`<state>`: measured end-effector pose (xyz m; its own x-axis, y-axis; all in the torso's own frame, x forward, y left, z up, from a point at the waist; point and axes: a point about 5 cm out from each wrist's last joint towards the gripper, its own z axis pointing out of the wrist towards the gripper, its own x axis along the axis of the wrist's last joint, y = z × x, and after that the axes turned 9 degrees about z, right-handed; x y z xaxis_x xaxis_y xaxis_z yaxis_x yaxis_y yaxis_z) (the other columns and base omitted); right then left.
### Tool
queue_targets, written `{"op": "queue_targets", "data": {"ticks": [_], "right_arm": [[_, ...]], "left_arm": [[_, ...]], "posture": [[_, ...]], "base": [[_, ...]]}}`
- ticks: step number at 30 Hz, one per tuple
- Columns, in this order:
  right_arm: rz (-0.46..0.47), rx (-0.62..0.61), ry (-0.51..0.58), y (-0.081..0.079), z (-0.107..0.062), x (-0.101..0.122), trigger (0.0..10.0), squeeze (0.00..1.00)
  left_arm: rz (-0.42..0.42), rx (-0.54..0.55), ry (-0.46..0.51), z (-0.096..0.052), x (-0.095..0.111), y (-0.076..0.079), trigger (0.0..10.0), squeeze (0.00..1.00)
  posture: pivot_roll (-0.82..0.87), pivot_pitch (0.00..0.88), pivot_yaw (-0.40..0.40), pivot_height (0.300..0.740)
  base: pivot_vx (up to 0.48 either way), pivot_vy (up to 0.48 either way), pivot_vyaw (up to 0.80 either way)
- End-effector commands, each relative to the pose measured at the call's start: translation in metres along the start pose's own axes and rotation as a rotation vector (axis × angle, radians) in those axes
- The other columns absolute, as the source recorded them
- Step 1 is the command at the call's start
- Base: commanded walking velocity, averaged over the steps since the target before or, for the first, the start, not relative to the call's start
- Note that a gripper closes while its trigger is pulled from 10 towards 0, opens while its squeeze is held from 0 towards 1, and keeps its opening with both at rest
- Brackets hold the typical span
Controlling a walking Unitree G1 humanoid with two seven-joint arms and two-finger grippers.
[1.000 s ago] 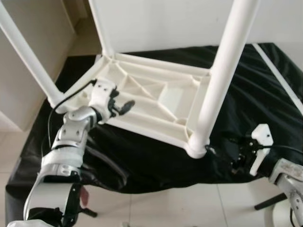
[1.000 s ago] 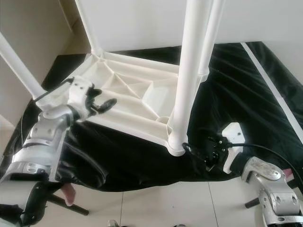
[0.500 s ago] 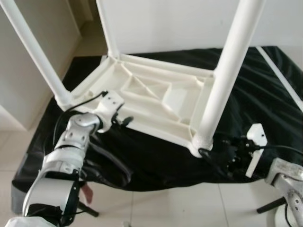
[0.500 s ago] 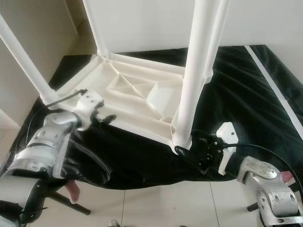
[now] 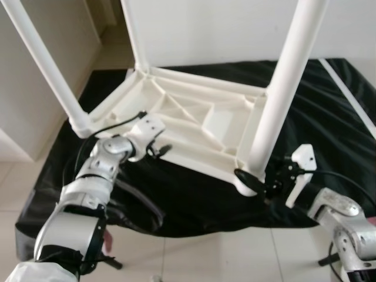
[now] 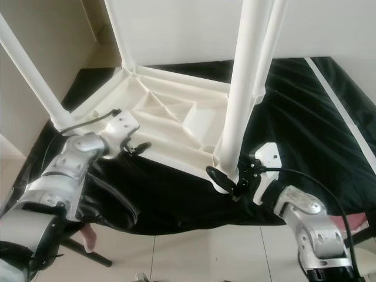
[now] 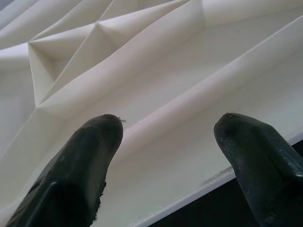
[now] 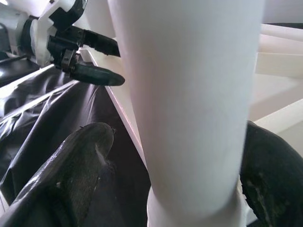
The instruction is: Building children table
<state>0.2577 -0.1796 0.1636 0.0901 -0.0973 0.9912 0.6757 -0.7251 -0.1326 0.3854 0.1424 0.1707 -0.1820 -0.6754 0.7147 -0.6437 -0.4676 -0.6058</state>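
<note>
Black cloth (image 5: 329, 111) (rumpled) bears the upturned white table (image 5: 194, 126).

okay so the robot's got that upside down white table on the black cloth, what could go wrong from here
The right pincer straddles the base of the near leg with its fingers spread. Closing off-centre or pushing could tilt that tall leg in its socket.

The left pincer is open over the table edge. The table lies on loose black cloth, so it may slide if either arm pushes.

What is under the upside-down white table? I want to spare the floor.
A black cloth lies under the table, spreading past its edges. Whatever supports the cloth is hidden beneath it.
</note>
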Motion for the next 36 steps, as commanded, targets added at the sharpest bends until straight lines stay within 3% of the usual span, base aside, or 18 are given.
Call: {"op": "queue_targets", "data": {"ticks": [1, 9, 12, 15, 18, 22, 30, 33, 36], "right_arm": [[0.000, -0.004, -0.001, -0.003, 0.005, -0.003, 10.0, 0.00], [-0.010, -0.097, 0.018, 0.005, 0.008, -0.006, 10.0, 0.00], [-0.047, -0.195, 0.033, 0.026, 0.002, 0.000, 10.0, 0.00], [-0.066, -0.227, 0.039, 0.035, 0.002, 0.003, 10.0, 0.00], [-0.067, -0.230, 0.040, 0.036, 0.002, 0.003, 10.0, 0.00], [-0.078, -0.266, 0.067, 0.054, 0.016, 0.009, 10.0, 0.00], [-0.083, -0.320, 0.104, 0.072, 0.029, 0.016, 10.0, 0.00], [-0.083, -0.312, 0.111, 0.072, 0.030, 0.018, 10.0, 0.00], [-0.086, -0.297, 0.120, 0.071, 0.032, 0.018, 10.0, 0.00]], "left_arm": [[0.007, 0.292, -0.095, 0.002, -0.010, -0.006, 10.0, 0.00], [0.010, 0.196, -0.115, 0.003, -0.017, 0.005, 10.0, 0.00], [0.027, 0.002, -0.060, 0.004, -0.016, 0.025, 10.0, 0.00], [0.032, -0.093, -0.009, 0.004, -0.011, 0.037, 10.0, 0.00], [0.033, -0.099, -0.004, 0.004, -0.011, 0.038, 10.0, 0.00], [0.015, -0.285, 0.112, 0.003, 0.004, 0.064, 10.0, 0.00], [-0.027, -0.322, 0.224, 0.007, 0.028, 0.082, 10.0, 0.00], [-0.035, -0.306, 0.253, 0.007, 0.033, 0.083, 10.0, 0.00], [-0.081, -0.207, 0.328, 0.006, 0.046, 0.073, 10.0, 0.00]], "posture": [[-0.11, 0.055, 0.046, 0.740], [-0.11, 0.064, 0.051, 0.740], [-0.11, 0.069, 0.051, 0.740], [-0.10, 0.069, 0.051, 0.740], [-0.10, 0.069, 0.051, 0.740], [-0.10, 0.070, 0.048, 0.740], [-0.08, 0.064, 0.036, 0.740], [-0.07, 0.062, 0.030, 0.740], [-0.06, 0.059, 0.021, 0.740]], "base": [[0.000, 0.000, 0.00], [0.000, 0.000, 0.00], [0.000, 0.000, 0.00], [0.000, 0.000, 0.00], [0.000, 0.000, 0.00], [0.000, 0.000, 0.00], [0.000, 0.000, 0.00], [0.000, 0.000, 0.00], [0.000, 0.000, 0.00]]}}
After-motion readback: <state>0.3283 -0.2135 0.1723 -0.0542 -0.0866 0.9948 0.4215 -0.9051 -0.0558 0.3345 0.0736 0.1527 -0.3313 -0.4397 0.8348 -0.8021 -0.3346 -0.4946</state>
